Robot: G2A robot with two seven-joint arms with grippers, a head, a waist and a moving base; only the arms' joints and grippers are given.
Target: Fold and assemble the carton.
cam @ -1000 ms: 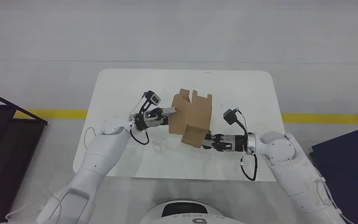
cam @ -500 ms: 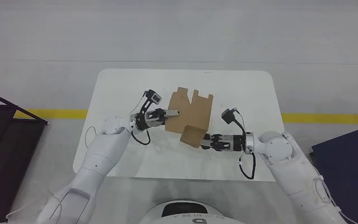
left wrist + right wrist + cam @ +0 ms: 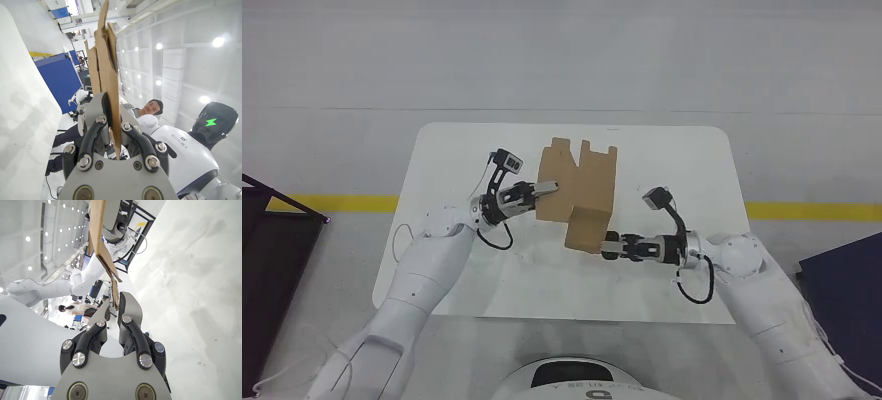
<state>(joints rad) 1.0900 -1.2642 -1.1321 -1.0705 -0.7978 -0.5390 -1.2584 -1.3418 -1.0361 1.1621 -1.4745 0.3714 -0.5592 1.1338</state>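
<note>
Carton [image 3: 105,75]: in the left wrist view its upper end is cut off by the frame edge and its lower edge is hidden inside the left gripper [image 3: 112,107]. In the right wrist view it is likewise cropped above. In the top view it conceals part of the table [image 3: 672,160].

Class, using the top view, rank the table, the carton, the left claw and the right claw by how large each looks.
1. table
2. carton
3. left claw and right claw: these look about alike, so I won't rank one above the other. Both look far smaller than the carton.
</note>
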